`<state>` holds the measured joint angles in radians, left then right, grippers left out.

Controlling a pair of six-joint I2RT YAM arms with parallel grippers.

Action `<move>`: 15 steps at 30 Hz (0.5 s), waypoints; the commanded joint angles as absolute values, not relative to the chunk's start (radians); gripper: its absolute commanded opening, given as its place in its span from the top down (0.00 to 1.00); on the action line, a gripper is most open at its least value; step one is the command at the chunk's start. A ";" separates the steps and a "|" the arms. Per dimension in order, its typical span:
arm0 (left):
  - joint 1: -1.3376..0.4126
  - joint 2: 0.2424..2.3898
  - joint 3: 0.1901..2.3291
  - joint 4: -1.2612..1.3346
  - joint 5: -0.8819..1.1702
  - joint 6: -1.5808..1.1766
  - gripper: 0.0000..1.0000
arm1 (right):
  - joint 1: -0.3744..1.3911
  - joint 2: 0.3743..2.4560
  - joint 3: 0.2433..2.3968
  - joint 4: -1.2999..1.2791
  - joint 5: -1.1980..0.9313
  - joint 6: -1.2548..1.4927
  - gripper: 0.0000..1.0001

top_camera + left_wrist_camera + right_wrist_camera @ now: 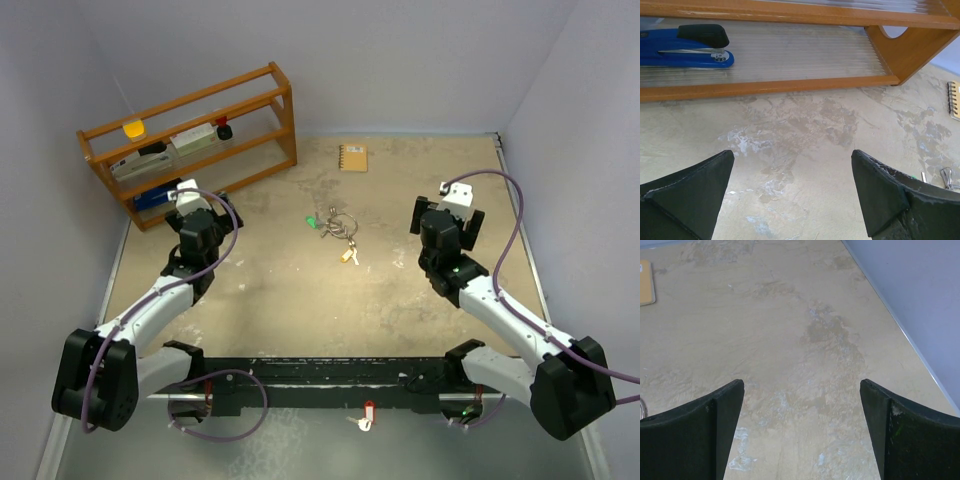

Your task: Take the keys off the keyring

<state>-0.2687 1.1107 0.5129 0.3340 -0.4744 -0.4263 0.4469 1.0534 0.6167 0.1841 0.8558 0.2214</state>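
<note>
The keyring (338, 226), a cluster of thin silver loops, lies mid-table. A green-headed key (312, 222) sticks out at its left and a brass-gold key (348, 256) lies at its lower end. My left gripper (197, 200) is open and empty, left of the keyring, near the wooden shelf (190, 140); its wrist view (792, 170) shows bare table between the fingers and a bit of silver ring (946, 177) at the right edge. My right gripper (455, 205) is open and empty, right of the keyring; its wrist view (801, 400) shows bare table.
The shelf holds a blue stapler (687, 47), a yellow item (133, 128) and boxes. A tan spiral notebook (353, 157) lies at the back centre. A red-and-white tag (366, 415) lies by the arm bases. Walls close the table on both sides.
</note>
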 commanded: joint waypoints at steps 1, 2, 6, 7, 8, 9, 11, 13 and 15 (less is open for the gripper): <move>-0.270 1.110 0.527 0.370 -0.479 -0.420 0.01 | 0.451 1.041 0.609 0.206 0.916 0.253 0.00; -0.269 1.112 0.526 0.371 -0.480 -0.421 0.01 | 0.451 1.041 0.607 0.208 0.922 0.254 0.00; -0.269 1.118 0.529 0.374 -0.483 -0.424 0.01 | 0.451 1.043 0.604 0.205 0.945 0.268 0.00; -0.270 1.120 0.530 0.375 -0.484 -0.424 0.01 | 0.451 1.044 0.605 0.205 0.951 0.273 0.00; -0.270 1.122 0.532 0.374 -0.485 -0.424 0.01 | 0.451 1.045 0.602 0.206 0.961 0.280 0.00; -0.270 1.121 0.534 0.375 -0.487 -0.426 0.01 | 0.451 1.047 0.600 0.209 0.975 0.292 0.00; -0.269 1.121 0.547 0.366 -0.493 -0.432 0.01 | 0.451 1.050 0.588 0.232 0.973 0.280 0.00; -0.269 1.126 0.581 0.329 -0.478 -0.434 0.01 | 0.451 1.044 0.577 0.259 0.945 0.258 0.00; -0.270 1.131 0.604 0.309 -0.470 -0.443 0.00 | 0.451 1.037 0.574 0.266 0.902 0.256 0.00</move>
